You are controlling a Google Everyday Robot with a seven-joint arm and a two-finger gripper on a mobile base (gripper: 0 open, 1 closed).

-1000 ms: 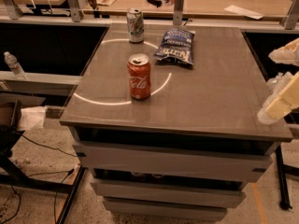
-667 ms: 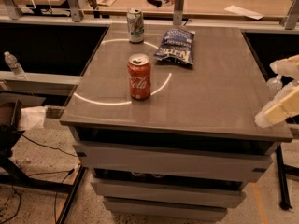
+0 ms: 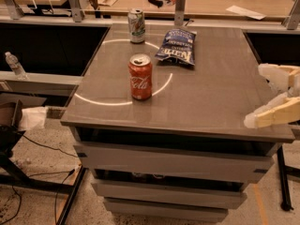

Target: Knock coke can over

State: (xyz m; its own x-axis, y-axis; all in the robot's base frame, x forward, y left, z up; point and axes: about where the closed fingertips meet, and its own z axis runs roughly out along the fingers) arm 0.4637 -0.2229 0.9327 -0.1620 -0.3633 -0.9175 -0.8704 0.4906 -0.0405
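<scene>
The red coke can (image 3: 140, 77) stands upright on the grey-brown tabletop (image 3: 220, 83), left of centre, on a bright ring of light. My gripper (image 3: 253, 96) comes in from the right edge of the view, over the table's right front corner and far to the right of the can. Its two pale fingers (image 3: 273, 116) are spread apart with nothing between them.
A pale silver-green can (image 3: 136, 26) stands upright at the back of the table. A dark blue chip bag (image 3: 177, 47) lies right of it, behind the coke can. A water bottle (image 3: 15, 65) stands on a ledge at the left. Desks run along the back.
My gripper has shifted slightly down and to the left at the right edge. The coke can, the other can and the bag have not moved.
</scene>
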